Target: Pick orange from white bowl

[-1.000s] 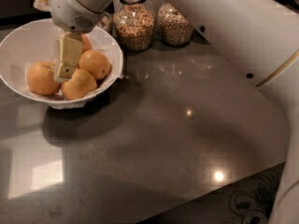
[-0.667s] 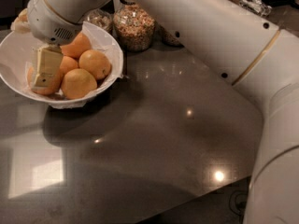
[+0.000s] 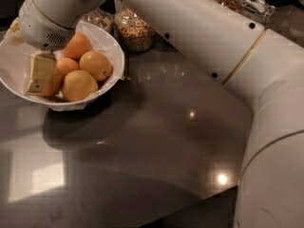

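Four oranges (image 3: pixel 78 84) are plainly seen piled in the white bowl (image 3: pixel 13 77), which stands at the left end of the dark countertop (image 3: pixel 156 127), just in front of a glass jar (image 3: pixel 135 30) of grains. The gripper (image 3: pixel 42 74) is set down inside the left half of the bowl, under the wrist of the white arm (image 3: pixel 199 27), close against a partly hidden orange (image 3: pixel 53 83) at the edge of the pile. That fruit is not clamped; whether it is touched cannot be told. The step in hand is judged to be the grasp. It would be done well if the orange were taken across its widest part, so that it is not squeezed out sideways, and if the hold were confirmed before any lift. The lift should be kept straight up, so that neighbouring fruit is not dragged along and the bowl is not tipped.
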Controlling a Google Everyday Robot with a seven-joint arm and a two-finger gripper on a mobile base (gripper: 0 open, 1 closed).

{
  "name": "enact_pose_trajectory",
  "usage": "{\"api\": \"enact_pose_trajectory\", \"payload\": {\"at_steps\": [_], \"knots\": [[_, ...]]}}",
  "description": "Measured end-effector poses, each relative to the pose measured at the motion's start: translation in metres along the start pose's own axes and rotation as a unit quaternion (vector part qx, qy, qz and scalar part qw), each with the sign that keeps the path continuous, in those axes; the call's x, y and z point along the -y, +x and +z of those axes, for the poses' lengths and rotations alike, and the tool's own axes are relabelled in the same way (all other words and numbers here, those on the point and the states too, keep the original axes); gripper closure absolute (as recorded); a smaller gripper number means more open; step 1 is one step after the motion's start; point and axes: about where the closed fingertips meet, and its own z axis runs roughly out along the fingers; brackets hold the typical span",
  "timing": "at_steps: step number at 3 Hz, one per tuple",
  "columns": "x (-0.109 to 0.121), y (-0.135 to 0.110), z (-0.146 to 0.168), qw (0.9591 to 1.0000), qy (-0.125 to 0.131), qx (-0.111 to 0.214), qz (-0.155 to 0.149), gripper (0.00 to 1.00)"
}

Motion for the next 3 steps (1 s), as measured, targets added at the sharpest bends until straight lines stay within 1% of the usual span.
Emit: {"api": "enact_pose_trajectory", "payload": {"at_steps": [1,2,3], "knots": [[-0.003,0.013,-0.003,0.9999,-0.004,-0.010,0.008,0.23],[-0.003,0.013,-0.003,0.9999,-0.004,-0.010,0.008,0.24],[-0.001,0.033,-0.004,0.9997,0.006,-0.016,0.018,0.23]]}}
